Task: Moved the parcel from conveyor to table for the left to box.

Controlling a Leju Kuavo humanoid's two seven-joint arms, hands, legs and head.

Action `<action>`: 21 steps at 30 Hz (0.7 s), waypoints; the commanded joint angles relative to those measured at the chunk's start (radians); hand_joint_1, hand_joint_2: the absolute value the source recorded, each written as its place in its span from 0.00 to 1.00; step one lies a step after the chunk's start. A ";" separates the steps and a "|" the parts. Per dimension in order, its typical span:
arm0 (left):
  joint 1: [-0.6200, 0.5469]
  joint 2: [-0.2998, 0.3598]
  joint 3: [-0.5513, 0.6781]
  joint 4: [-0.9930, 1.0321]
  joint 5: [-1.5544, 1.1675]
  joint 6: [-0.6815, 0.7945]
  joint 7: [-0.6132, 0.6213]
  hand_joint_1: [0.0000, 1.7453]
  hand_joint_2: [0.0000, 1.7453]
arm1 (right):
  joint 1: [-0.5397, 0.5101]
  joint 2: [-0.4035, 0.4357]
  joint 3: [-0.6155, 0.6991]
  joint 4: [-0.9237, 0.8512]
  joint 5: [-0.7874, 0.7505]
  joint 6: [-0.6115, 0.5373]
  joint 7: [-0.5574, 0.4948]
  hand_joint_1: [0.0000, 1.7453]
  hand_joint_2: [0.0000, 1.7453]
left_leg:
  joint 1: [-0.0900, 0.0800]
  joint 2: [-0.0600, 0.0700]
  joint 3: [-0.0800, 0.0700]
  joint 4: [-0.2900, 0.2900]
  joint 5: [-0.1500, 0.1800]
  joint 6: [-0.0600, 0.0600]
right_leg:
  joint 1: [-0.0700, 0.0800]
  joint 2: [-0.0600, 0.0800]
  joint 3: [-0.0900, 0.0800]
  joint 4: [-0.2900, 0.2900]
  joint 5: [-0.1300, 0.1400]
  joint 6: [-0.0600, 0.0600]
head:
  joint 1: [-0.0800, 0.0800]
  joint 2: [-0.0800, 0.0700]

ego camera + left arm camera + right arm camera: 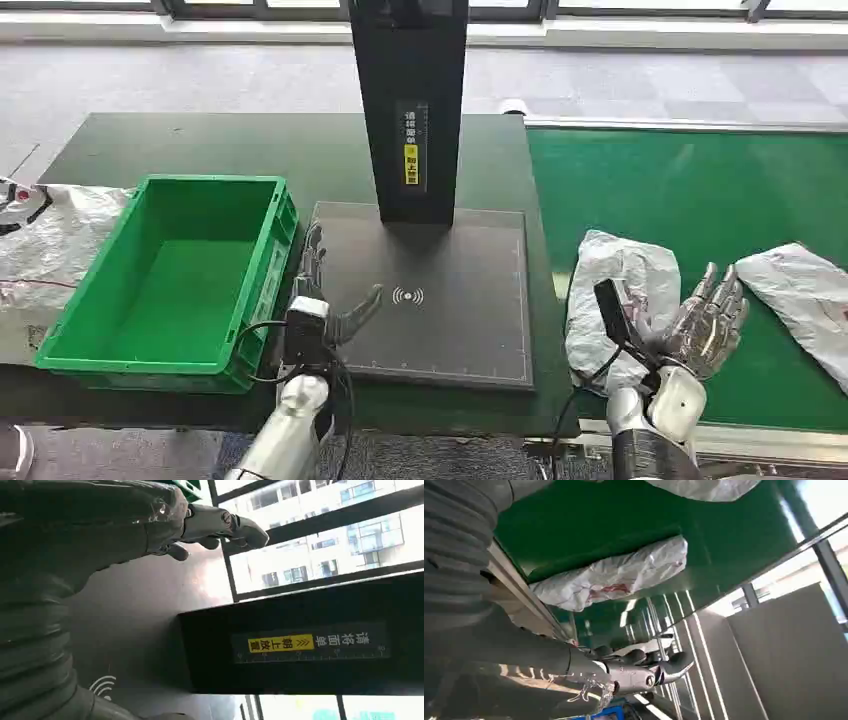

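Here, in the head view, the right hand [705, 325] was at the lower right of the frame, over the green conveyor [690, 180]. Its fingers were spread apart and it held nothing. Just to its left lay the parcel [615, 300], a crinkly white bag, flat on the belt and close to the thumb. A second white bag [800, 295] lay near the right edge of the frame, a little apart from the hand.

The left hand [325, 290] was low in the middle of the frame. It was open too, with the fingers out straight and the thumb pointing right, over the dark scanner pad [450, 330] on the surface [200, 145]. A black post [410, 100] stood at the back of the pad. A green box [165, 280] sat just left of that hand, with more white bags [50, 240] at the left edge.
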State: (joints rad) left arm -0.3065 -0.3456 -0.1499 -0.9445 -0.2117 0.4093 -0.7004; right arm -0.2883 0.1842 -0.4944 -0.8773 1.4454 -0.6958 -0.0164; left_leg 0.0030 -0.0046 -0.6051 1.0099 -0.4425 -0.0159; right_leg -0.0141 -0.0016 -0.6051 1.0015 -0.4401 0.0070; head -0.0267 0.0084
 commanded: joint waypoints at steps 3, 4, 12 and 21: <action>-0.123 0.043 -0.055 0.161 0.078 0.007 0.002 0.00 1.00 | -0.116 -0.112 -0.184 0.413 -0.186 0.101 -0.158 0.00 1.00 | 0.001 -0.001 0.004 -0.002 0.000 0.000 | 0.001 -0.001 0.005 -0.003 0.000 0.000 | 0.000 0.000; -0.130 0.043 -0.064 0.170 0.084 0.006 0.002 0.00 1.00 | -0.120 -0.113 -0.201 0.426 -0.234 0.143 -0.221 0.00 1.00 | 0.001 -0.001 0.005 -0.002 0.000 0.000 | 0.001 -0.001 0.005 -0.003 0.000 -0.001 | 0.000 0.000; -0.123 0.042 -0.077 0.153 0.101 0.010 0.002 0.00 1.00 | -0.128 -0.113 -0.216 0.444 -0.277 0.179 -0.272 0.00 1.00 | 0.000 0.000 0.003 -0.001 0.000 0.000 | 0.000 0.001 0.003 -0.001 0.000 0.000 | 0.000 0.000; -0.077 0.044 -0.084 0.109 0.100 0.022 0.002 0.00 1.00 | -0.143 -0.103 -0.215 0.452 -0.288 0.206 -0.266 0.00 1.00 | 0.000 0.002 0.002 -0.001 0.000 0.000 | 0.000 0.002 0.002 -0.001 0.000 0.000 | 0.000 0.000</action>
State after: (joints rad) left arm -0.3847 -0.3445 -0.1564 -0.8591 -0.1144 0.4235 -0.7008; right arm -0.3699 0.0896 -0.6401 -0.5196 1.1631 -0.5096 -0.2941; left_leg 0.0030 -0.0040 -0.6049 1.0099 -0.4423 -0.0155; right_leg -0.0141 -0.0007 -0.6053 1.0016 -0.4398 0.0076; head -0.0267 0.0084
